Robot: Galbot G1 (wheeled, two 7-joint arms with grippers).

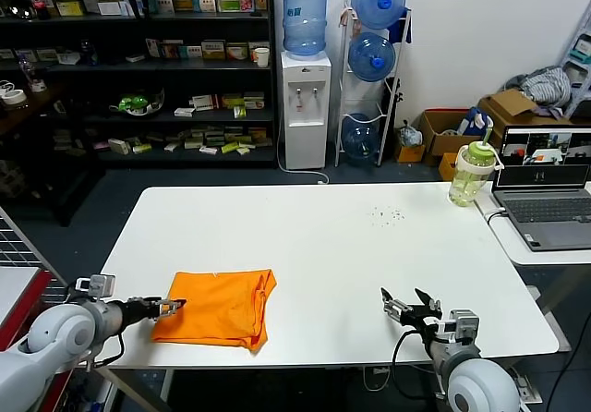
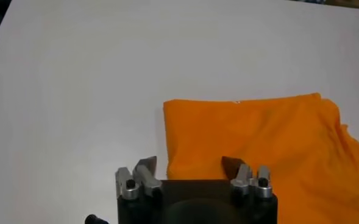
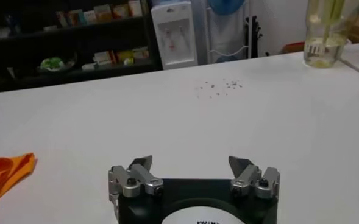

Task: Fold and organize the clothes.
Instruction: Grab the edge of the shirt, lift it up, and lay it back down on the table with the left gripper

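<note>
A bright orange cotton T-shirt (image 1: 217, 309) lies folded into a rough rectangle on the white rectangular table (image 1: 323, 246), near the table's front edge on the robot's left side; its top surface is mostly flat, with the layered edges bunched and slightly wrinkled along the side that faces the table's middle. No lettering shows on the upturned face. The left gripper (image 1: 169, 307) sits low over the table at the shirt's left edge, pointing across toward the fabric; in the left wrist view its two dark fingertips (image 2: 146, 164) stand apart, one just off the cloth over bare table and the other over the orange fabric (image 2: 258, 152) at its near corner, so the jaws are spread with nothing clamped between them, and whether a tip touches the cloth cannot be told. The right gripper (image 1: 409, 303) hovers near the front edge on the robot's right side, well apart from the shirt, its jaws wide open and empty; the right wrist view shows only a small orange corner of the shirt (image 3: 5, 176) far to one side. At the table's far right corner stands a clear plastic bottle with a green lid and straw (image 1: 472, 172), beside an open grey laptop (image 1: 547, 186) on an adjoining surface.
</note>
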